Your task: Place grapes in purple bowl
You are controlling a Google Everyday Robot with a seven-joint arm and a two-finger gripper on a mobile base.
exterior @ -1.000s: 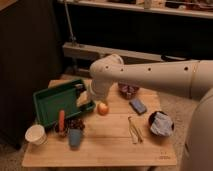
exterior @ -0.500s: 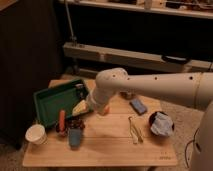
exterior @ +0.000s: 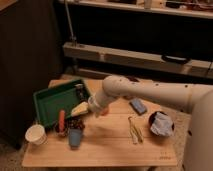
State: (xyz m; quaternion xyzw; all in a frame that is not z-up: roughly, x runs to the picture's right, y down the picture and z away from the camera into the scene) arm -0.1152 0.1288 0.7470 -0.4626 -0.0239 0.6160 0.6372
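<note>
Gripper (exterior: pixel 93 109) hung by tray (exterior: pixel 47 102) corner, fingers spread wide, nothing in them. Grapes (exterior: pixel 76 123) lay near, down-left of fingers in view, toward worktop (exterior: pixel 112 146) front, touching blue cup (exterior: pixel 75 138). Roundish clump, no clear long axis. Purple bowl not made out; arm crossed far side.

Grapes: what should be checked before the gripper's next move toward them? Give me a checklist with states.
1. gripper open: ok; it hangs by the green tray's near right corner.
2. grapes lying on the table, not held: ok.
3. Room around the grapes: not ok; the blue cup and an orange stick-shaped item crowd them.
4. gripper lined up over the grapes: not ok; it sits up and to the right of them.
5. purple bowl located: cannot tell; the arm covers that part of the table.
</note>
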